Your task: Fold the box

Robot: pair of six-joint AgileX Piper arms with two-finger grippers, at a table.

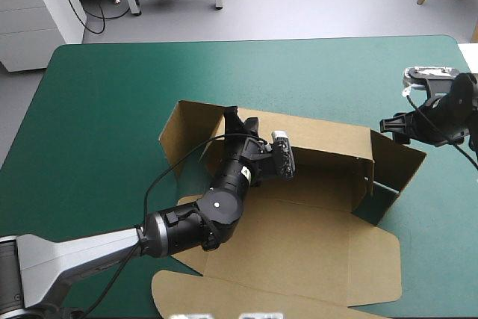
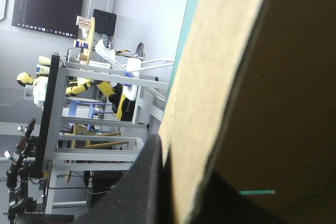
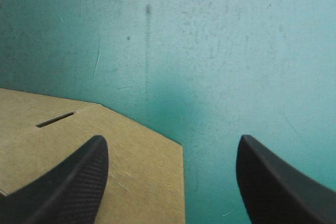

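While the black-finned left gripper (image 1: 240, 120) pinches the raised back wall of the brown cardboard box (image 1: 314, 237) mid-table, the right gripper (image 1: 390, 123) hangs spread over the teal-green table cover (image 1: 112, 110). It sits just off the box's right end flap (image 1: 399, 169) and is judged the nearer arm for tucking it.

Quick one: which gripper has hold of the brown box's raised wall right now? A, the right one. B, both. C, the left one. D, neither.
C: the left gripper is shut on the raised back wall of the box, with the board between its fingers, while the right gripper stands open above the teal-green cover at the box's end.
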